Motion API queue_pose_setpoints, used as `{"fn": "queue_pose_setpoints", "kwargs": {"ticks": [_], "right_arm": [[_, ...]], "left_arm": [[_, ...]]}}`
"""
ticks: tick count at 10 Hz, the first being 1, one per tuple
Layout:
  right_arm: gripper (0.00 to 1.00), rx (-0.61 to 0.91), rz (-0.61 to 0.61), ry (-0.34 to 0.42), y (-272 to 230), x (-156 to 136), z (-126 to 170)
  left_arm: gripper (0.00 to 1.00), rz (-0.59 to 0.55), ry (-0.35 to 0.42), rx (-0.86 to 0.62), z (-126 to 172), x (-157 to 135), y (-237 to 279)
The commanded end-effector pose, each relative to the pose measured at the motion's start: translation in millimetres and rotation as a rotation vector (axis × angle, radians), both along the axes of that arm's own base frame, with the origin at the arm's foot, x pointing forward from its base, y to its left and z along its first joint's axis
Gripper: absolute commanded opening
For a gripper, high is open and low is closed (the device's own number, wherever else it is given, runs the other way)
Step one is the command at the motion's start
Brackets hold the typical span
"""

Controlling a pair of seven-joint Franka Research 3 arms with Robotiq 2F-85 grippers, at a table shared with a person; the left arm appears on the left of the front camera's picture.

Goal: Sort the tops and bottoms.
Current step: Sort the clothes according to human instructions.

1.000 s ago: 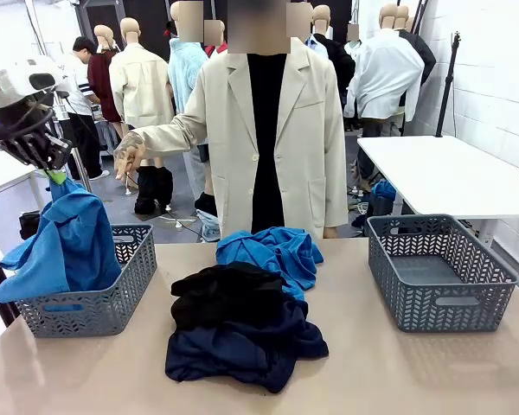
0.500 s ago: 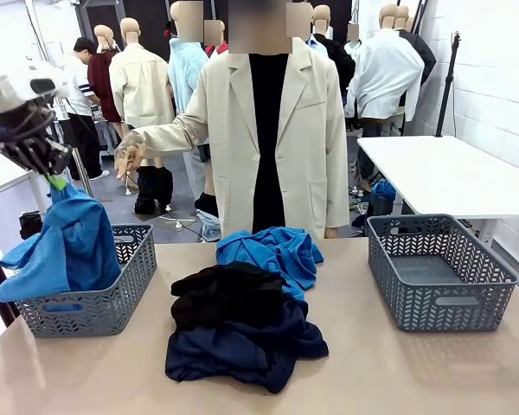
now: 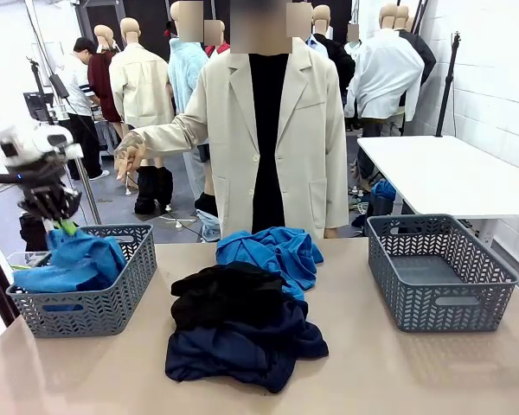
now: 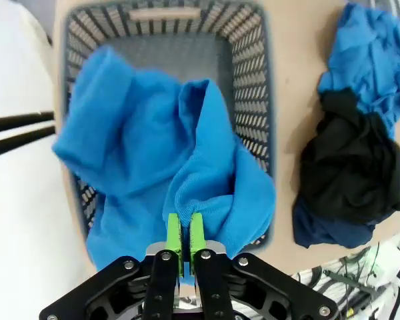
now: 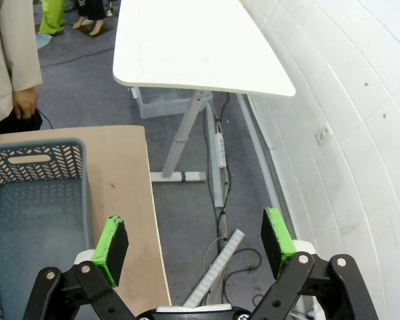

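My left gripper [image 3: 59, 220] is shut on a fold of a bright blue garment [image 3: 73, 262], which lies heaped in the left grey basket [image 3: 112, 311]. In the left wrist view the green pads [image 4: 177, 235] pinch that blue cloth [image 4: 147, 147] over the basket [image 4: 250, 80]. On the table's middle sit a second bright blue garment [image 3: 272, 249], a black one [image 3: 229, 290] and a dark navy one [image 3: 242, 346] in a pile. My right gripper [image 5: 193, 243] is open with nothing between its fingers, beyond the table's right edge, beside the right basket [image 5: 33, 213].
The right grey basket [image 3: 437, 272] holds nothing. A person in a beige coat [image 3: 268, 130] stands at the far side of the table. A white table [image 3: 450, 173] stands at the back right, with floor and cables below.
My left gripper has come down and slightly right, and the hanging blue garment has sunk into the left basket. The pile and the right arm have not moved.
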State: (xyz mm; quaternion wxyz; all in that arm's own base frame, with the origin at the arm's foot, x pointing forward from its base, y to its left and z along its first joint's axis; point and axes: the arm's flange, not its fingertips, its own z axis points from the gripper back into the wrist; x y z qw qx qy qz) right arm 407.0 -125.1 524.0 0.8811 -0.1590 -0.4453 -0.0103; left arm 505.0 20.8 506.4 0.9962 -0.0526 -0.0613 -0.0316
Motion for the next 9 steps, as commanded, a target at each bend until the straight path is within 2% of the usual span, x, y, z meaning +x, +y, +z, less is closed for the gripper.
{"fn": "queue_pose_setpoints", "kwargs": {"ticks": [1, 2, 3, 4, 8, 9], "right_arm": [[1.0, -0.009, 0.004, 0.007, 1.9, 1.1, 0.3], [1.0, -0.009, 0.004, 0.007, 1.9, 1.1, 0.3], [1.0, -0.009, 0.004, 0.007, 1.9, 1.1, 0.3], [1.0, -0.009, 0.004, 0.007, 1.9, 1.1, 0.3], [1.0, -0.009, 0.004, 0.007, 1.9, 1.1, 0.3], [1.0, -0.009, 0.004, 0.007, 1.9, 1.1, 0.3]], "left_arm": [[0.0, -0.047, 0.11, -0.006, -20.9, 21.1, -3.3], [0.0, -0.052, 0.116, 0.043, -28.5, 23.2, -6.5], [0.05, -0.04, 0.1, 0.069, -29.7, 26.3, -4.8], [0.22, -0.038, 0.096, 0.081, -25.8, 23.6, -5.1], [0.97, -0.027, -0.026, 0.1, 20.2, -7.1, -7.5], [1.0, -0.039, -0.061, 0.095, 35.7, -15.3, -7.0]]}}
